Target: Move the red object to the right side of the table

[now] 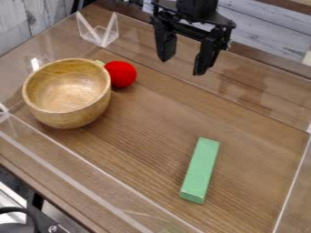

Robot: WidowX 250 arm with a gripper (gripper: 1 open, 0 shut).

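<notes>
Since the red object (120,74) sits tucked right up against the wooden bowl (67,92) on the left half of the table (145,136), that's the awkward bit of this setup. The ball looks like it's touching the bowl's rim on its far-right side, or at least sitting just beside it, so there isn't much free room on that side for a finger to slip in.

The gripper (184,55) hangs above the back of the table, pointing straight down, with its two dark fingers spread wide and nothing between them. It's empty, up and to the right of the ball, well apart from it. My read is that it's parked wide on purpose so it can drop over the ball without nudging it.

The long green block (201,169) lies at the front right, angled a bit, and that's the only thing on the right side. There's plenty of bare wood between it and the back wall, so a drop spot shouldn't be a problem.

The clear acrylic walls (97,32) edge the table, which probably stops a round thing rolling off if it gets bumped.

So nothing's been grabbed yet; I'd guess the reach toward the ball is what's up next.
</notes>
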